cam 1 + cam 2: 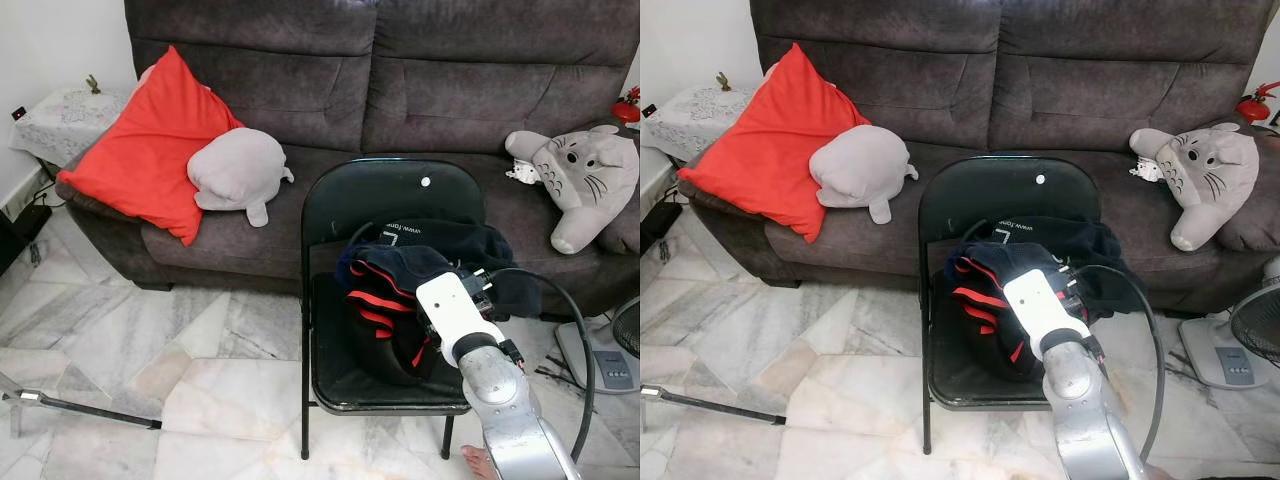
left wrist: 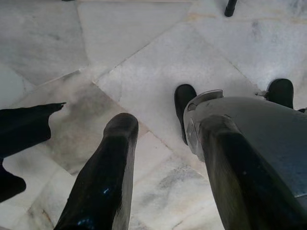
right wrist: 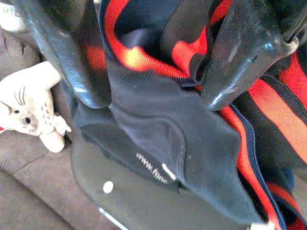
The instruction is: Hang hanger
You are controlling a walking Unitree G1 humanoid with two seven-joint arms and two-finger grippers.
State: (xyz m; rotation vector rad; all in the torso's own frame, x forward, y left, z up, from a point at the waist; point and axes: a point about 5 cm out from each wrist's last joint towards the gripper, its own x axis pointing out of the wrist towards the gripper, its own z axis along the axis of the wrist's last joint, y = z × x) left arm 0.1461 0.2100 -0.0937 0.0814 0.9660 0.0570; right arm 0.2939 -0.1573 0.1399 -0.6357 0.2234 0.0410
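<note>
A dark navy garment with red stripes (image 1: 400,290) lies heaped on the seat of a black folding chair (image 1: 385,195) in front of the sofa. A thin dark curved wire (image 1: 358,234) pokes up at the garment's back; I cannot tell whether it is a hanger hook. My right gripper (image 3: 153,96) reaches down into the heap, fingers (image 3: 76,57) apart with navy and red cloth bunched between them. Its white wrist (image 1: 455,305) covers the fingertips in the eye views. My left gripper (image 2: 168,191) hangs open over the marble floor.
Behind the chair is a dark grey sofa (image 1: 430,110) bearing a red cushion (image 1: 145,145), a grey plush (image 1: 238,170) and a grey cat-like plush (image 1: 580,175). A metal pole (image 1: 80,408) lies on the floor at left. At right are a fan base (image 1: 600,355) and a person's bare foot (image 1: 478,462).
</note>
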